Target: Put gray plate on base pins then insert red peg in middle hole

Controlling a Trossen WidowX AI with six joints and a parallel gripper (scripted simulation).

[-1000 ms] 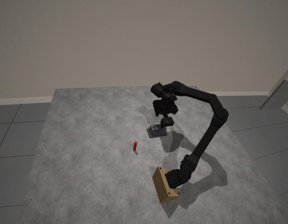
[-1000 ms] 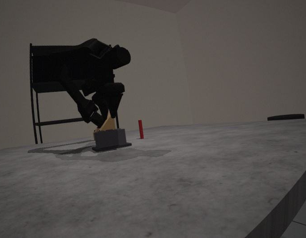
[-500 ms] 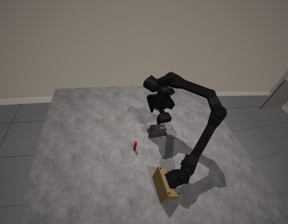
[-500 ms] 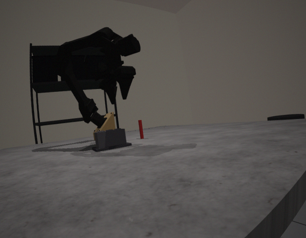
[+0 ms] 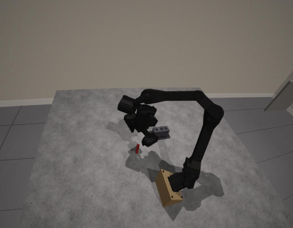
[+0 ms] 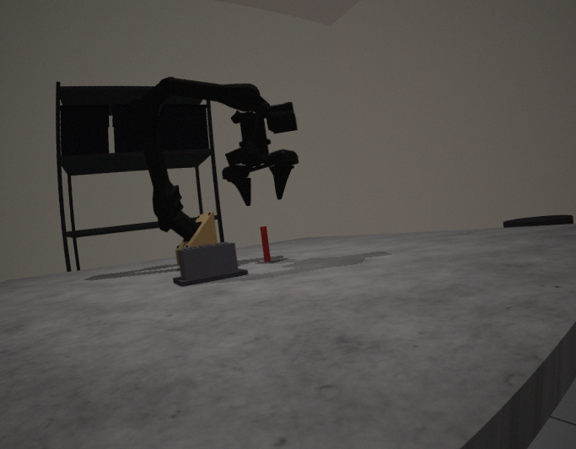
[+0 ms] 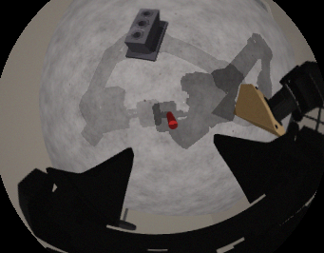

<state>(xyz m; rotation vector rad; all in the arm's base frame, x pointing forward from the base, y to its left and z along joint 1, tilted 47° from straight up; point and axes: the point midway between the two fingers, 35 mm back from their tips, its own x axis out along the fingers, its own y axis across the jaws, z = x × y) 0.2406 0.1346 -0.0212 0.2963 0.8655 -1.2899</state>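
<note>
The gray plate point(image 5: 162, 133) point(image 6: 208, 260) point(image 7: 138, 44), a thick block with three holes in its top, sits flat on the dark base point(image 6: 242, 273) point(image 7: 142, 56). No gap shows between them, and the pins are hidden. The red peg point(image 5: 137, 148) point(image 6: 264, 245) point(image 7: 172, 122) stands upright on the table, a short way from the base. My gripper point(image 5: 139, 137) point(image 6: 264, 201) point(image 7: 174, 145) is open and empty, pointing down. It hangs well above the peg's top, with the peg appearing between the fingertips in the wrist view.
The tan mounting block point(image 5: 164, 191) point(image 6: 208, 233) point(image 7: 254, 106) of the arm stands on the gray table point(image 5: 80, 159) point(image 6: 351, 347) point(image 7: 79, 62), nearer the front in the top view. A dark shelf rack point(image 6: 133, 161) stands behind the table in the exterior view.
</note>
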